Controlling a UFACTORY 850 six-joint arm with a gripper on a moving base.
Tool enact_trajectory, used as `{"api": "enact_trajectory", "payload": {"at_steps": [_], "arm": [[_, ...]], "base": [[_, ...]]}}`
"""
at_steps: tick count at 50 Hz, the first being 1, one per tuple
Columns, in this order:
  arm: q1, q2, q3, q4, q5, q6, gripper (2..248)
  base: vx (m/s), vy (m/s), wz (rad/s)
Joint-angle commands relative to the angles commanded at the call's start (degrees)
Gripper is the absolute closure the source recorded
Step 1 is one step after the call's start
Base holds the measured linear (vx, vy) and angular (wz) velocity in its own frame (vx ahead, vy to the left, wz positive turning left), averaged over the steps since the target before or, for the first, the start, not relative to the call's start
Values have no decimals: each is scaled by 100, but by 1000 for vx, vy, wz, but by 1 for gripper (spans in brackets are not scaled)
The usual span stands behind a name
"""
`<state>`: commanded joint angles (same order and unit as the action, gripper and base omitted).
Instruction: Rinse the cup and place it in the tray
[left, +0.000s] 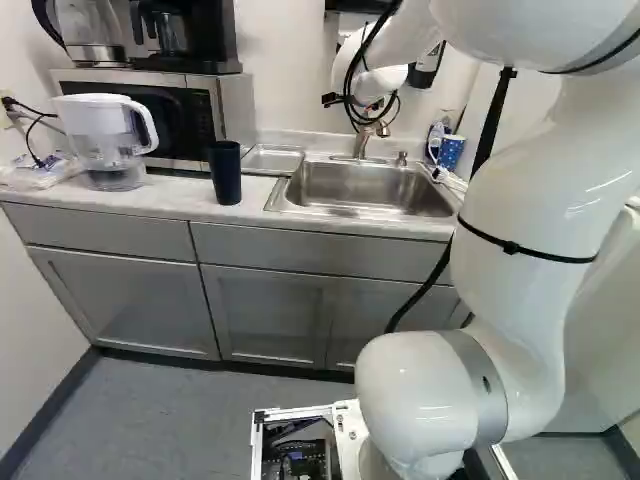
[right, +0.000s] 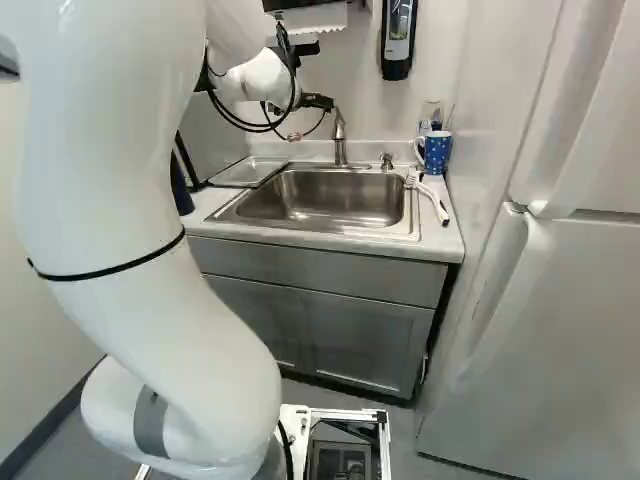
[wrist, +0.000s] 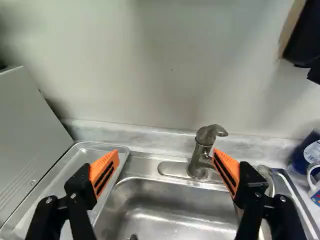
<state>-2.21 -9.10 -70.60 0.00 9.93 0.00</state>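
Wrist view: claw (wrist: 166, 152) open and empty, with the tap (wrist: 201, 150) ahead, toward one finger; contact cannot be confirmed. Two candidate cups noted, both unrinsed as far as can be judged: dark cup (left: 225, 172) upright near the front edge of the worktop (left: 170, 203), and dotted mug (right: 437, 153) beyond the far end of the sink (left: 368, 190). The task does not say which.

Principal hazards: wrong cup selected; dark cup tipped off the edge by an off-centre approach; pitcher (left: 105, 130) nudged by a wide-set finger; finger caught on the tap if lowered from here. Once wet, the cup may slip. The tray (wrist: 80, 162) lies tight between sink and microwave (left: 190, 115), so a careless placement could strike either.
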Motion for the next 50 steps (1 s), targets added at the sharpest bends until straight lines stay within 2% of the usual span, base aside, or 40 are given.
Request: {"api": "enact_trajectory", "payload": {"at_steps": [15,33,43,50], "arm": [[-43,-356,-390,0,-178,0,3],[-92,-775,-863,0,-178,0,3],[-121,-865,-967,3,-155,0,3],[-125,-867,-970,62,64,0,3]], "base": [[0,0,0],[0,0,0],[0,0,0],[0,0,0]]}}
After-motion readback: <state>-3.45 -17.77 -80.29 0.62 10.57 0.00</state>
